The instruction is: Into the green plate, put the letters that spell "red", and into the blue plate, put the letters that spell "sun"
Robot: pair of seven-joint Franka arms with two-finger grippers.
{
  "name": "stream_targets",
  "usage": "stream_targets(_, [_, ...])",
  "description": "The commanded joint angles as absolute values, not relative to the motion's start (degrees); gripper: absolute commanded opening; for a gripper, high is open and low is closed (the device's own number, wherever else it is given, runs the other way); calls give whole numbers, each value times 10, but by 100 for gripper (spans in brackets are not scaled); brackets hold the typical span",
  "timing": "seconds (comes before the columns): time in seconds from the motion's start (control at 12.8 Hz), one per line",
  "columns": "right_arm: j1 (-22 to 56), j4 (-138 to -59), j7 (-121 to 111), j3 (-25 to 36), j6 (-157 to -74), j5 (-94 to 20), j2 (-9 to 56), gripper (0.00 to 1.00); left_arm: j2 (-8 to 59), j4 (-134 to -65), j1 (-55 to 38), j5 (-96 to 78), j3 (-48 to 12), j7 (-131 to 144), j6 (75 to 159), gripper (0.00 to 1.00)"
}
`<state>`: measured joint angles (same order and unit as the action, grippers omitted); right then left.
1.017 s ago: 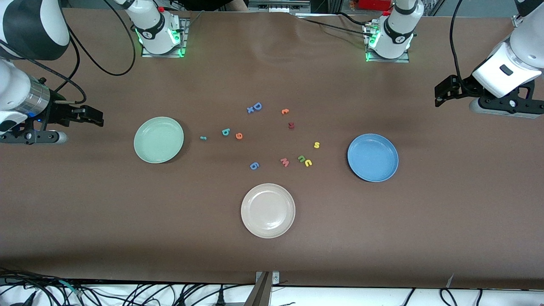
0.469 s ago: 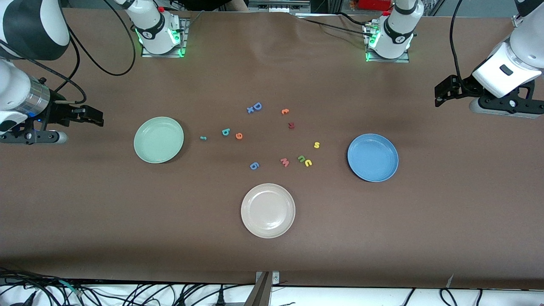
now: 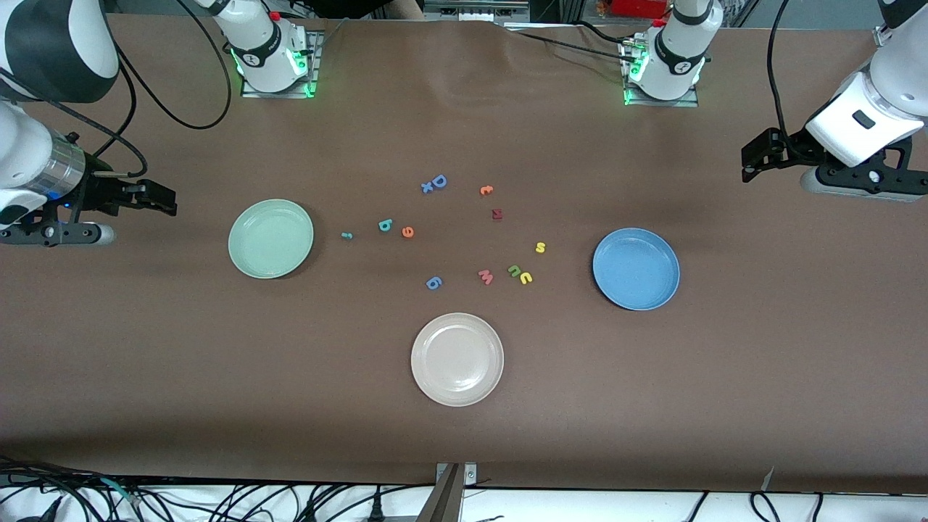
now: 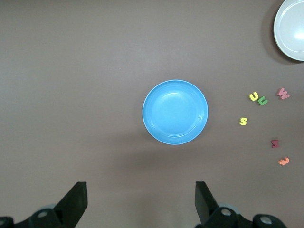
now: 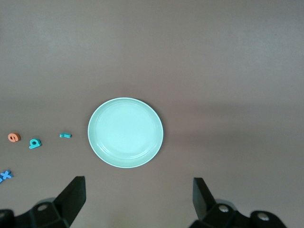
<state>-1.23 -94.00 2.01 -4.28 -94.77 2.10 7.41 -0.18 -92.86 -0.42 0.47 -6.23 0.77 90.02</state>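
The cream plate [image 3: 457, 359] lies nearest the front camera. Farther from the camera than it, toward the right arm's end, sits the green plate [image 3: 270, 238]; toward the left arm's end sits the blue plate [image 3: 636, 269]. Both are bare.

Between these two, all farther than the cream plate, lie the teal r [image 3: 346, 235], teal d [image 3: 385, 225] and orange e [image 3: 407, 232], nearer the green plate. The yellow s [image 3: 540, 247], green arch [image 3: 515, 271] and yellow arch [image 3: 525, 278] lie nearer the blue plate, the two arches touching.

The right gripper [image 3: 161, 199] hangs over bare table beside the green plate, jaws spread wide, holding nothing. The left gripper [image 3: 754, 156] hangs over bare table toward its own end, jaws equally wide and empty.
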Motion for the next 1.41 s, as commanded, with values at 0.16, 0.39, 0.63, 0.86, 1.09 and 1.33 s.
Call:
stream_targets(0.16, [-10,-938,23,-55,-937,20,74,100,-12,-937,-4,-2,-63,12,902,100])
stream_targets(0.39, [17,-938,63,-55,-938,19,91,100,5,-935,-11,0,-75,9,903,100])
stream_targets(0.63, [70,-938,173,-55,-950,18,123,99,52,-939,-25,-9,-108,8,895,100])
stream_targets(0.86, [108,-938,319,-55,-952,18,155,99,127,-938,-41,-33,-119,13,953,100])
stream_targets(1.09, [142,-941,448,-55,-977,12,193,99,211,-940,-67,-45,-118,14,1045,100])
stream_targets(1.33, [156,-972,572,-59,-1018,-4,214,99,258,-960,-108,-38,-118,86,1117,100])
